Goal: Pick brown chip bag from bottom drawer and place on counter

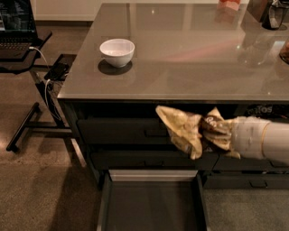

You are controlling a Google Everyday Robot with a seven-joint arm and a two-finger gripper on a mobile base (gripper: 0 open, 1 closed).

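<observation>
The gripper (216,135), at the end of a white arm (259,137) entering from the right edge of the camera view, is clamped on the bag (179,128), whose crumpled folds cover most of the fingers. The bag hangs in the air in front of the cabinet, its cream end pointing left and its dark brown panel next to the gripper. It sits just below the front edge of the counter (189,58) and across the faces of the two handled drawers (131,131), touching neither the counter nor the bottom drawer (153,207). That drawer stands pulled out towards the camera, directly beneath the bag and well below it, its pale back edge just under the cabinet. On the counter a white bowl (117,51) stands near the front left corner, well apart from the bag and to its left. The stretch of glossy top straight above the bag shows only reflections. Dark items (273,13) stand at the far right corner, with an orange object (229,4) at the back edge. A dark packet (262,109) with pale lettering lies in the recess under the counter, just above the arm. Left of the cabinet a laptop (16,22) rests on a black stand (27,126), with cables (47,90) trailing down beside it over the carpet (36,194).
</observation>
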